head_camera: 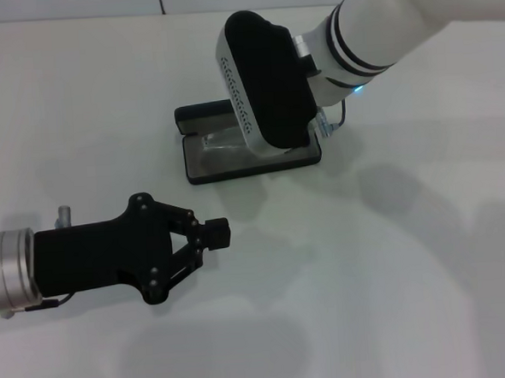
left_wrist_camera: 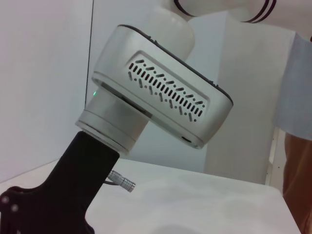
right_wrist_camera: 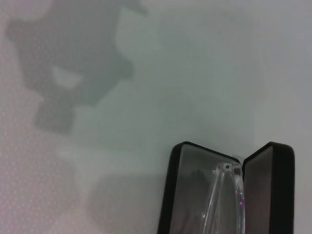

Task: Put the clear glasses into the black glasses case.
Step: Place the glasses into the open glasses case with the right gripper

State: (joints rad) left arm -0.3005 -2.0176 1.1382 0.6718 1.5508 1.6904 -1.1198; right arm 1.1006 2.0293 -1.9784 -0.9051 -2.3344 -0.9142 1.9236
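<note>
Across the middle of the white counter (head_camera: 411, 256) the black glasses case (head_camera: 201, 162) lies open, lid standing tilted and tray flat, grey lining up. Over it hangs the right arm, its white wrist housing blocking most of the case from the head camera, so the right claw itself is out of sight and I can't tell whether it's wide or pinched. From the right wrist camera we get the inside story: the clear glasses (right_wrist_camera: 222, 195) sit in the case, a transparent rim and temple lying along the hinge line between the two halves, resting on the lining. Nearer the robot, well apart from the case, the left claw (head_camera: 214, 234) hovers low over bare counter, its black fingers drawn together at the tips and holding nothing. Soft grey shadows of both arms pool on the matte surface, including a claw-shaped one in the right wrist view. Beyond the counter, the left wrist camera shows pale walls, the right arm's vented white housing (left_wrist_camera: 161, 95), and at the frame's edge a person in a light shirt and brown trousers (left_wrist_camera: 297, 146).
</note>
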